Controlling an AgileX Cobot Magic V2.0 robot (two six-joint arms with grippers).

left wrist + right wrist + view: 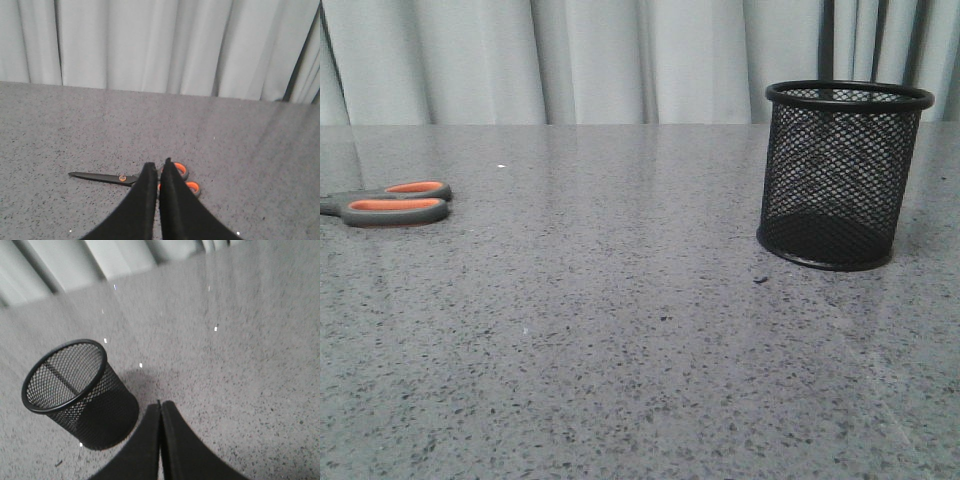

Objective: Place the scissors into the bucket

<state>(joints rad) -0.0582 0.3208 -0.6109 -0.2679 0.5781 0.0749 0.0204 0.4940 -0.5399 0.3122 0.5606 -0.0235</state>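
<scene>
The scissors [395, 203] lie flat on the grey speckled table [620, 330] at the far left of the front view, where only the two orange-lined finger loops and a stub of the dark handles show; the blades run off the edge of that picture. The left wrist view shows them whole: dark blades closed together, an orange pivot, and the loops partly hidden behind the left gripper [158, 170], whose black fingers are pressed together with only a thin seam between them and nothing held. That gripper hangs above the handle end, and it does not touch the scissors. The bucket [842, 175] stands upright on the right side of the table, well apart from the scissors, its mesh letting the dark base show through. In the right wrist view the bucket [75, 390] appears open-mouthed and tilted by the camera angle, with the right gripper [160, 407] near it, fingers likewise closed tight on nothing. Neither arm appears in the front view. Pale curtains [620, 60] hang behind the table.
</scene>
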